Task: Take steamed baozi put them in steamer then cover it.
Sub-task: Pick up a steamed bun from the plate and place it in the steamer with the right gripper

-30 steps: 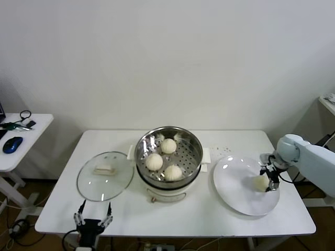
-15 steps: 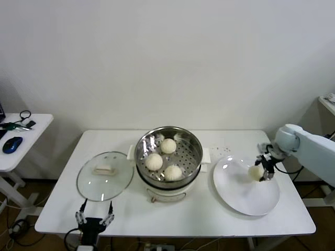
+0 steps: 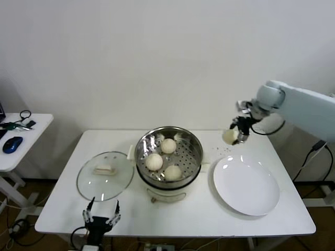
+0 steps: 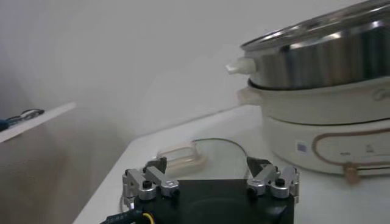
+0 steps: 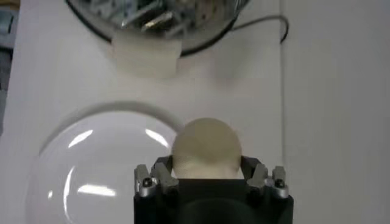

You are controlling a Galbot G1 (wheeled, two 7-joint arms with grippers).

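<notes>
Four steamed baozi show in all: three (image 3: 168, 146) (image 3: 154, 161) (image 3: 173, 172) sit on the perforated tray inside the one steamer (image 3: 194, 140), and a fourth baozi (image 3: 230, 136) sits between the jaws of the right gripper (image 3: 236, 134), held in the air. One cover (image 3: 105, 175) lies flat just ahead of the spread jaws of the left gripper (image 3: 101, 215). One white plate (image 3: 246, 185) lies below the right jaws. There are three tables: the main table (image 3: 193, 214) and two side tables (image 3: 21, 144).
</notes>
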